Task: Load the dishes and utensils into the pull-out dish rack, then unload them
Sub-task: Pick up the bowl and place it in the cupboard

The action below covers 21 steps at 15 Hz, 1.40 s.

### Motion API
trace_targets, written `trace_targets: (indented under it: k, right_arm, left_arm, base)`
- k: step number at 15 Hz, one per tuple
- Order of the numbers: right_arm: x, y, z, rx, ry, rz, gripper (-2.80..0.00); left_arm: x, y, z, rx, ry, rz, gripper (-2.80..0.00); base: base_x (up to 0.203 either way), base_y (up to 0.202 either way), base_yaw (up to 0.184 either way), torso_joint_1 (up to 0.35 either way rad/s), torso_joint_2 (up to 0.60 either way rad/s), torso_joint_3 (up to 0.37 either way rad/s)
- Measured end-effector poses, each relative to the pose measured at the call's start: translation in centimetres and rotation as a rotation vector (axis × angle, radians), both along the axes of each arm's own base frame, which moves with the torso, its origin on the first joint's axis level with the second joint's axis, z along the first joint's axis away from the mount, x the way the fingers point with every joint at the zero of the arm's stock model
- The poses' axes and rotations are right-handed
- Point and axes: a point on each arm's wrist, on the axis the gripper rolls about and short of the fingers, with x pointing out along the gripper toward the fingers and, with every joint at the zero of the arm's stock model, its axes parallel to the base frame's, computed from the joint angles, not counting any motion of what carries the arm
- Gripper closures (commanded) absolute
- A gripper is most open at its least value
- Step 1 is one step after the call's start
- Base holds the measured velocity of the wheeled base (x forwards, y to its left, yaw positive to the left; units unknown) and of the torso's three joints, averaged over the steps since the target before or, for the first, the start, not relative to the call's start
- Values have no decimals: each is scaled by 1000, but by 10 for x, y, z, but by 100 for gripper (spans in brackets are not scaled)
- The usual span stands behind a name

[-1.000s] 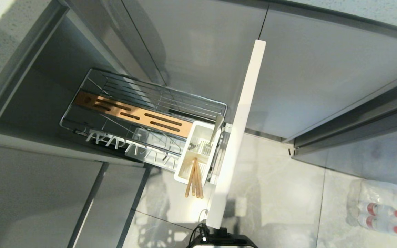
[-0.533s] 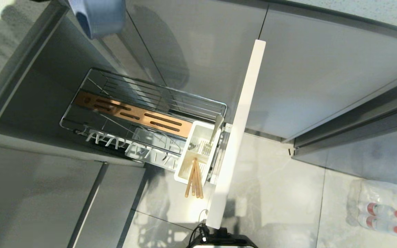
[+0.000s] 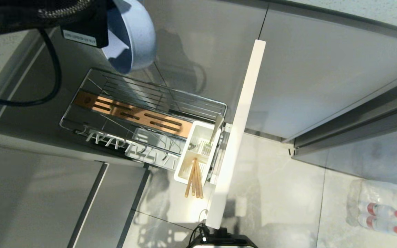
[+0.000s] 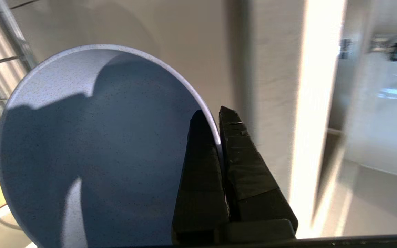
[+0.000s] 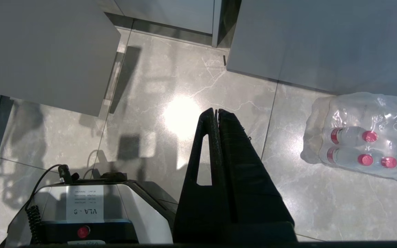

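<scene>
A: Pinching the rim of the grey-blue bowl (image 4: 91, 148), that's the left gripper (image 4: 217, 119) — one black finger inside the bowl, the other outside, pressed tight on the thin edge.

B: And where is the bowl hanging?

A: Tilted on its side, off in the air above the far left corner of the pull-out dish rack (image 3: 143, 113), touching nothing but the fingers. From overhead you see the bowl (image 3: 133, 34) with its hollow turned toward the arm.

B: What's in the rack itself?

A: The chrome wire basket stands drawn out of the cabinet. The slotted wooden bar (image 3: 133, 115) runs along its middle, and I see no dish on the wires. At the end by the front panel (image 3: 240, 131) sits the white utensil caddy (image 3: 198, 151). The chopsticks (image 3: 194, 179) lean out of the caddy's near compartment, their ends poking past its edge over the floor. The spoon (image 3: 216, 128) stands in the far compartment, leaning toward the panel.

B: The other arm?

A: The right gripper (image 5: 216, 112) is parked low, pointing at the tiled floor beside the robot's base (image 5: 91, 213), its fingers pressed together on nothing. A shrink-wrapped pack of water bottles (image 5: 360, 137) lies on the tiles well apart from it.
</scene>
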Motion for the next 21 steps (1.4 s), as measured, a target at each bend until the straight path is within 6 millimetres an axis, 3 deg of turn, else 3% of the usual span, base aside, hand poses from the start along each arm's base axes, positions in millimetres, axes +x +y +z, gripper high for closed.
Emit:
trace_targets:
  k: [11,21]
  right_arm:
    - [0,0,0,0,0,0,0]
    - [0,0,0,0,0,0,0]
  left_arm:
    - [23,-22,-63,-34,-6,79,0]
    - [40,-22,-110,-127,-181,89,0]
  base:
    - [0,0,0,0,0,0]
    - [0,0,0,0,0,0]
